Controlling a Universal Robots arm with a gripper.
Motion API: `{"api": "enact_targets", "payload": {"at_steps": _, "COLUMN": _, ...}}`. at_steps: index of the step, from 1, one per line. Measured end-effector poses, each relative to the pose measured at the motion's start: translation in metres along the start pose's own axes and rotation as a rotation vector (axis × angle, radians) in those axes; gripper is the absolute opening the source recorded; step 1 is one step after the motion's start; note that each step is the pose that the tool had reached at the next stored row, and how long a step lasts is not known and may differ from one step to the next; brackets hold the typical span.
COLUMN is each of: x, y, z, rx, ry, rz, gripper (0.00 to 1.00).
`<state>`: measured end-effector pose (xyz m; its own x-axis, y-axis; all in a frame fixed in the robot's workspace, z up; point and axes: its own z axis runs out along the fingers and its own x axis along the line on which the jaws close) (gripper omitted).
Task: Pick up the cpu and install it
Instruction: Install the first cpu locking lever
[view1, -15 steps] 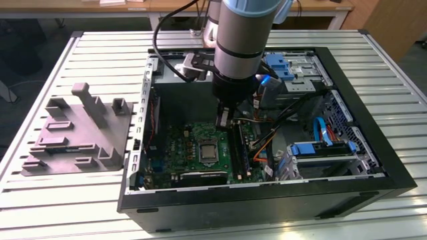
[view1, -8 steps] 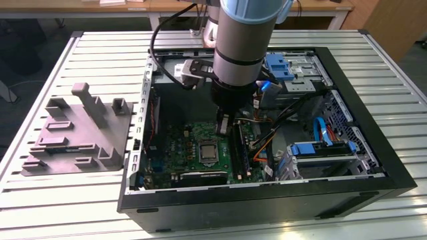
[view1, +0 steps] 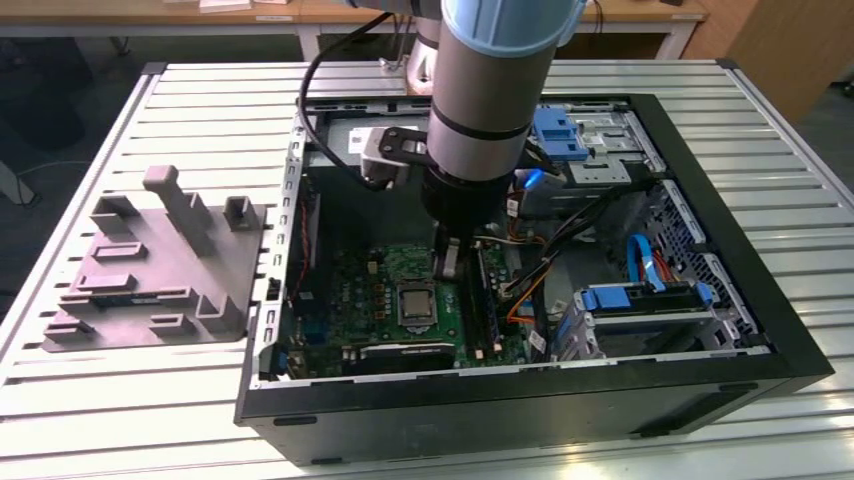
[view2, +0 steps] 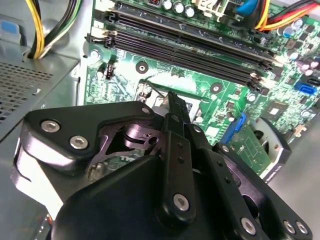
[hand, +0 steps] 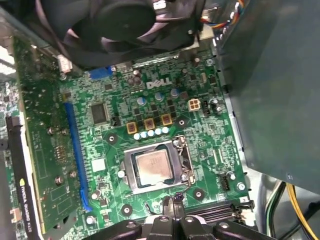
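Observation:
The cpu (hand: 153, 167), a small square chip with a pale metal top, lies flat inside the dark metal-framed socket (hand: 131, 172) on the green motherboard (hand: 200, 150). In the exterior view the cpu (view1: 416, 302) sits low in the open computer case (view1: 747, 330). My gripper (view1: 450, 262) hangs just above the board, at the socket's edge toward the memory slots (view2: 190, 50). In both wrist views the gripper (view2: 172, 100) (hand: 169, 204) has its fingertips pressed together and holds nothing. It is beside the cpu, not touching it.
A grey plastic fixture (view1: 160, 270) with upright pegs stands on the table at the exterior view's left. Inside the case are a black fan (hand: 115, 25), a graphics card (hand: 20, 170), the grey power supply (hand: 270, 90), loose cables (view1: 534, 285) and blue drive brackets (view1: 641, 298).

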<state>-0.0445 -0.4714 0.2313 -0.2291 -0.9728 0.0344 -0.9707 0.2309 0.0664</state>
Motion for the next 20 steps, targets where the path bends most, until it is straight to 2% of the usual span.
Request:
{"api": "enact_targets", "payload": {"at_steps": 4, "x": 0.0006, "y": -0.0001, "z": 0.0003, "rx": 0.0029, "ry": 0.003, "rz": -0.049, "gripper": 0.11}}
{"api": "enact_targets", "payload": {"at_steps": 10, "x": 0.0071, "y": 0.0001, "z": 0.0006, "rx": 0.007, "ry": 0.0035, "rz": -0.068, "gripper": 0.11}}
{"api": "enact_targets", "payload": {"at_steps": 16, "x": 0.0086, "y": -0.0005, "z": 0.0026, "rx": 0.0093, "ry": 0.0072, "rz": -0.125, "gripper": 0.11}}
{"api": "enact_targets", "payload": {"at_steps": 20, "x": 0.0109, "y": -0.001, "z": 0.0045, "rx": 0.0148, "ry": 0.0067, "rz": -0.134, "gripper": 0.11}}
